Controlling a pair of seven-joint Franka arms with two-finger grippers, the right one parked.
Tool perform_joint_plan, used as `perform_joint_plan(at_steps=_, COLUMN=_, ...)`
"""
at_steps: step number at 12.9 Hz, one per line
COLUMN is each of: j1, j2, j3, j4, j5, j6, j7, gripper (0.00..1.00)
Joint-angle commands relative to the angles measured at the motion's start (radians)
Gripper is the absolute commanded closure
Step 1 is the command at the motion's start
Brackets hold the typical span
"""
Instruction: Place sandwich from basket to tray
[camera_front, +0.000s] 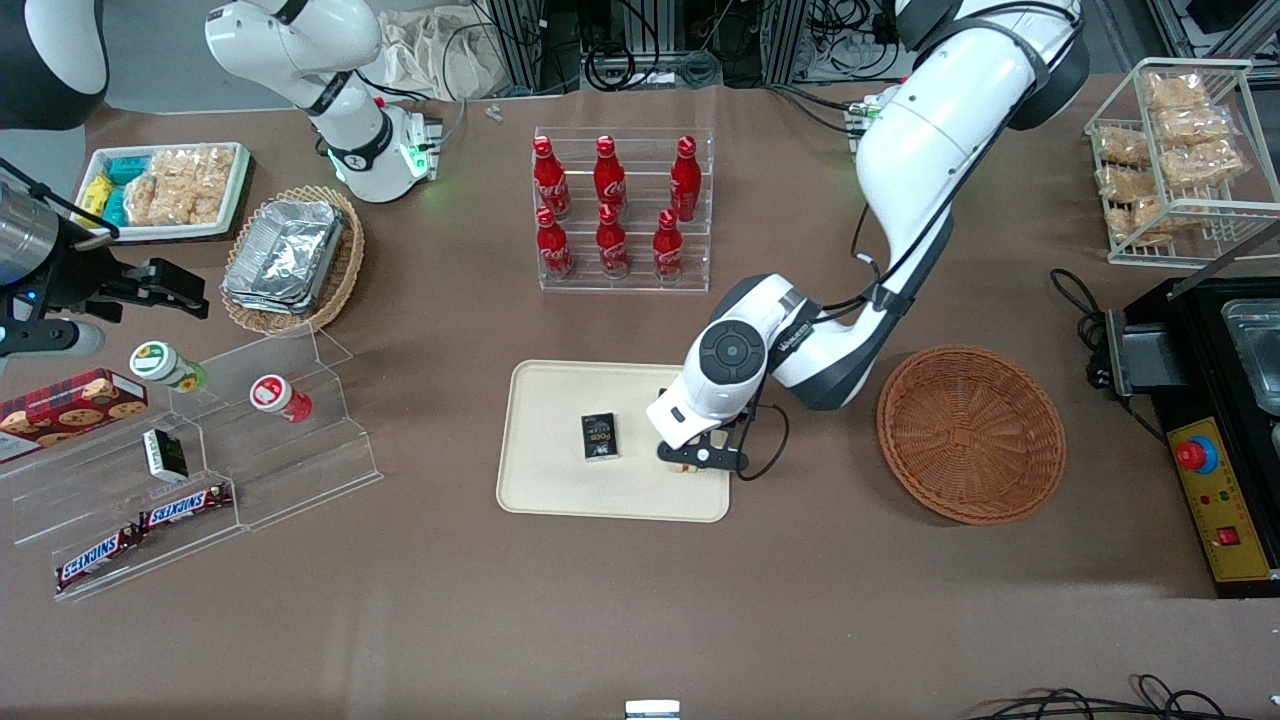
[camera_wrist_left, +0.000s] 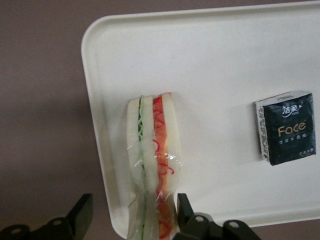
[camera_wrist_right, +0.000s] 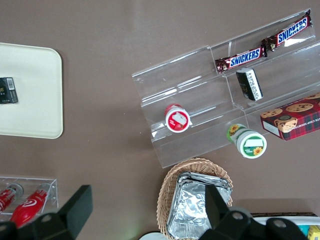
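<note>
- The pincer hangs low over the tray, at the tray's end that is nearest the basket.
- Its two fingers are spread apart, and the sandwich lies between them with a gap on each side (one finger looks very close to the wrap, but I cannot tell if it touches).
- The sandwich lies flat on the tray in its clear wrap. White bread is on both outer sides, with green and orange-red filling down the middle.
- The sandwich's long way points straight out from the pincer, so the fingers stand on its two bread sides, not at its ends.
- This is the thing that counts most: the sandwich is right under the pincer, so I think going straight up would leave it where it is.
- In the front view the arm hides almost all of the sandwich.
- A little dark packet lies farther along the tray, well apart from the sandwich, toward the parked arm's end of the table.
- The round brown basket sits on the table beside the tray, toward the working arm's end, and it has nothing in it.
- It looks like the job is almost done, since the sandwich is on the tray and the pincer is not squeezing it.
- Farther from the front camera, red bottles stand in a clear rack.
</note>
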Motion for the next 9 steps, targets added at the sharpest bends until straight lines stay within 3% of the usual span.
perform_joint_plan(at_steps=1, j1=0.032, j2=-0.131, j3=0.000, j4=-0.011, j5=-0.001, j6=-0.155, j7=0.067, gripper=0.00)
perform_joint_plan(at_steps=6, j1=0.191, j2=-0.384, j3=0.000, j4=-0.015, j5=-0.114, j6=-0.505, j7=0.317, gripper=0.00)
perform_joint_plan(at_steps=9, j1=0.279, j2=-0.507, j3=0.004, j4=-0.015, j5=-0.087, j6=-0.643, j7=0.378, gripper=0.00)
